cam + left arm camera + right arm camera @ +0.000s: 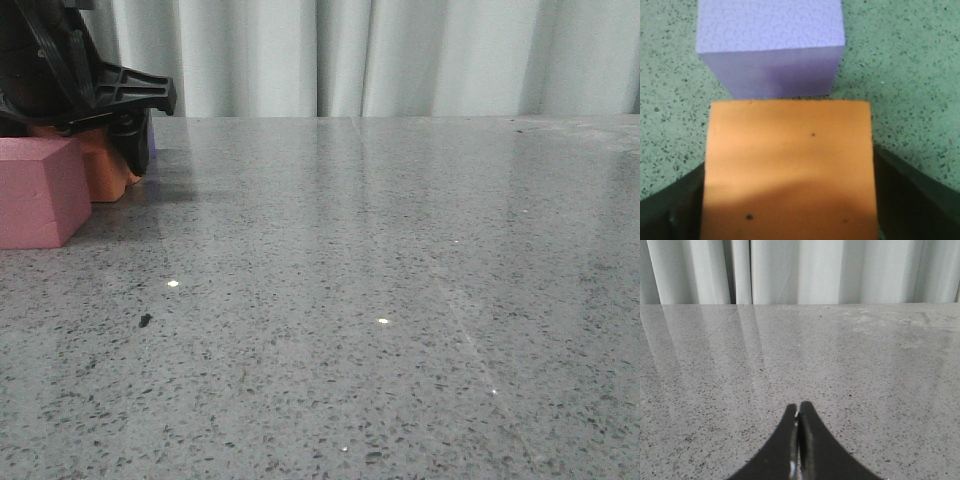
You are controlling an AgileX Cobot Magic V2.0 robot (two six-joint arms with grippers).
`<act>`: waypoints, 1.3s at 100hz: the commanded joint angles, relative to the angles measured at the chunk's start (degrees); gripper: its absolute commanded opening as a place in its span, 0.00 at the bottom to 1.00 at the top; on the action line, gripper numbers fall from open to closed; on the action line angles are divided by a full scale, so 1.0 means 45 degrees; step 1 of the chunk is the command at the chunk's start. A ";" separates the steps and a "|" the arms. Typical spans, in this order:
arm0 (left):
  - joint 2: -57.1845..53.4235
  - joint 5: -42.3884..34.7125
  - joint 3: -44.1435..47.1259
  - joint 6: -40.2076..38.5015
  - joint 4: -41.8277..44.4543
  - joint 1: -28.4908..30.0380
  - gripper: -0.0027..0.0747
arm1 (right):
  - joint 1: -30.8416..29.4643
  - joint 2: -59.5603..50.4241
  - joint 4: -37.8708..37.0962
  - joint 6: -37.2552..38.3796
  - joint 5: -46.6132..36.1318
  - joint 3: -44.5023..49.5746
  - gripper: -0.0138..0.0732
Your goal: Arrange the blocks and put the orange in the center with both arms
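The orange cube (790, 170) sits between the two black fingers (912, 195) of the left gripper (790, 210), one finger by each side face — the claw is opening. In the front view the same orange cube (108, 165) shows at the far left of the table, partly hidden under the left gripper (85, 95) and behind the pinkish-red cube (38, 190).

Just beyond the orange cube in the left wrist view stands the purple cube (771, 47), with a pebbled pattern on its top face; their edges look touching or very nearly so. In the front view only a thin sliver of purple (151, 140) shows at the gripper's right side.

The pinkish-red cube stands on the grey speckled table (400, 300) at the left edge, nearer the camera than the orange one and overlapping it in view.

The right gripper (798, 440) hangs low over bare table — its two fingertips are pressed together with nothing between them. Pale curtains (800, 270) hang behind the far edge.
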 commanded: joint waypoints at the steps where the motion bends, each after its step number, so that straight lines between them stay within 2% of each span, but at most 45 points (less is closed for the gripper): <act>1: -0.0569 -0.0477 -0.0312 0.0095 0.0069 0.0038 0.75 | -0.0022 -0.0217 0.0011 -0.0100 -0.0997 -0.0174 0.08; 51: -0.2050 0.0051 -0.0335 0.0710 -0.0002 0.0038 0.75 | -0.0022 -0.0217 0.0011 -0.0100 -0.0997 -0.0174 0.08; 77: -0.4294 0.0699 -0.0335 0.1115 -0.0114 0.0038 0.74 | -0.0022 -0.0217 0.0011 -0.0100 -0.0997 -0.0174 0.08; 84: -0.5098 0.0859 -0.0335 0.1391 -0.0114 0.0038 0.71 | -0.0022 -0.0217 0.0011 -0.0100 -0.0997 -0.0174 0.08; 98: -0.6574 0.1436 -0.0335 0.1957 -0.0114 0.0038 0.57 | -0.0022 -0.0217 0.0011 -0.0100 -0.0997 -0.0174 0.08; 105: -0.7140 0.1837 -0.0335 0.2194 -0.0114 0.0038 0.45 | -0.0022 -0.0217 0.0011 -0.0100 -0.0997 -0.0174 0.08; 112: -0.7604 0.2332 -0.0335 0.2703 -0.0114 0.0038 0.27 | -0.0022 -0.0217 0.0011 -0.0100 -0.0997 -0.0174 0.08; 118: -0.7984 0.2707 -0.0335 0.3054 -0.0114 0.0038 0.07 | -0.0022 -0.0217 0.0011 -0.0100 -0.0997 -0.0174 0.08; 121: -0.8077 0.2825 -0.0335 0.3122 -0.0085 0.0038 0.02 | -0.0022 -0.0217 0.0011 -0.0100 -0.0997 -0.0174 0.08; 130: -0.8435 0.2831 -0.0335 0.3311 -0.0033 0.0038 0.02 | -0.0022 -0.0217 0.0011 -0.0100 -0.0997 -0.0174 0.08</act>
